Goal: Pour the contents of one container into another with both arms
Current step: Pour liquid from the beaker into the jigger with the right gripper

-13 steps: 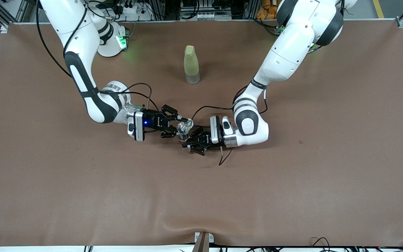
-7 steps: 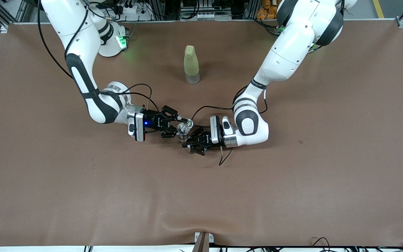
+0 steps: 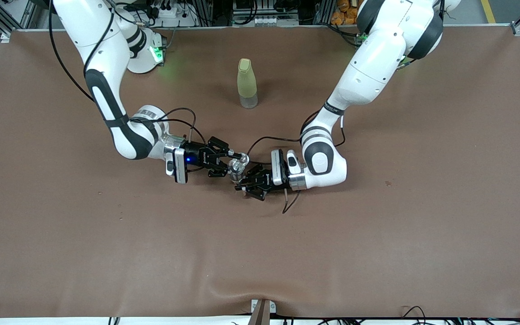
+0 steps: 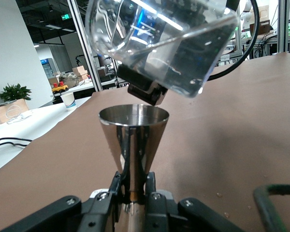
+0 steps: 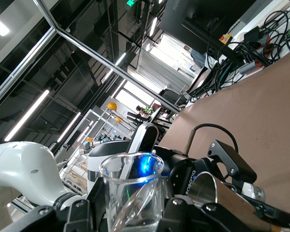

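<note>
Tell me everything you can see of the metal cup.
The metal cup is a small shiny steel cone, wide at its open mouth and narrowing to a slim waist. It stands upright with its mouth up, clamped at the waist by the left gripper above the brown table near the middle. A tilted clear glass, held by the right gripper, hangs just above its rim. Its inside is partly hidden.

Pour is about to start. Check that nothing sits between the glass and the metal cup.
A black fingertip of the right claw does. The glass, tilted in the right claw, hangs just above the open mouth of the metal cup held by the left claw.
</note>
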Available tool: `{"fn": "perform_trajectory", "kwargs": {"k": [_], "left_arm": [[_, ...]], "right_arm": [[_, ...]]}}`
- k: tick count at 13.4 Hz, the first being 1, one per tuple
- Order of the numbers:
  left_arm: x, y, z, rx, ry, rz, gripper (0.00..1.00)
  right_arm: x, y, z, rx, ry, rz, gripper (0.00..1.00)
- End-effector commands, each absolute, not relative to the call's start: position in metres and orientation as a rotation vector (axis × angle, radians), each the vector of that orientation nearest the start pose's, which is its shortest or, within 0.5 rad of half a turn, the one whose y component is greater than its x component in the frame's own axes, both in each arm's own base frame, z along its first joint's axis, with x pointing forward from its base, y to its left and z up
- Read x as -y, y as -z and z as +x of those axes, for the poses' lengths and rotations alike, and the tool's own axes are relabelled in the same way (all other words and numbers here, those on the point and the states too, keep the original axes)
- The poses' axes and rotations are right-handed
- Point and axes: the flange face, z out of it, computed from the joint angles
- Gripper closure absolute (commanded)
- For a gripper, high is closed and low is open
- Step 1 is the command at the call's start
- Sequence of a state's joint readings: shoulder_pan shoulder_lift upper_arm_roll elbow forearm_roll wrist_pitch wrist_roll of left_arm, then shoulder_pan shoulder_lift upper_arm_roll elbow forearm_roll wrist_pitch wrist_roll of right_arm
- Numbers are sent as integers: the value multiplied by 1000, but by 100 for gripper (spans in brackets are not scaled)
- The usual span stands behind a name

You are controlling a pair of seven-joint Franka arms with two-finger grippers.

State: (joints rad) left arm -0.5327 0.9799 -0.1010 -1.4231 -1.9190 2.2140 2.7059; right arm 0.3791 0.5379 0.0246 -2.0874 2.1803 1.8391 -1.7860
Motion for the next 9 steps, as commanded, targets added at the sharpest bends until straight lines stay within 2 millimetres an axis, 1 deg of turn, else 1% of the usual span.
{"fn": "perform_trajectory", "kwargs": {"k": [1, 9], "left_arm": [[447, -123, 580, 1495, -1352, 1293, 100], [446, -122, 580, 1495, -1352, 1293, 100]], "right_arm": [[-290, -194, 515, 219, 677, -1531, 100], [-292, -195, 514, 155, 606, -1526, 100]]}}
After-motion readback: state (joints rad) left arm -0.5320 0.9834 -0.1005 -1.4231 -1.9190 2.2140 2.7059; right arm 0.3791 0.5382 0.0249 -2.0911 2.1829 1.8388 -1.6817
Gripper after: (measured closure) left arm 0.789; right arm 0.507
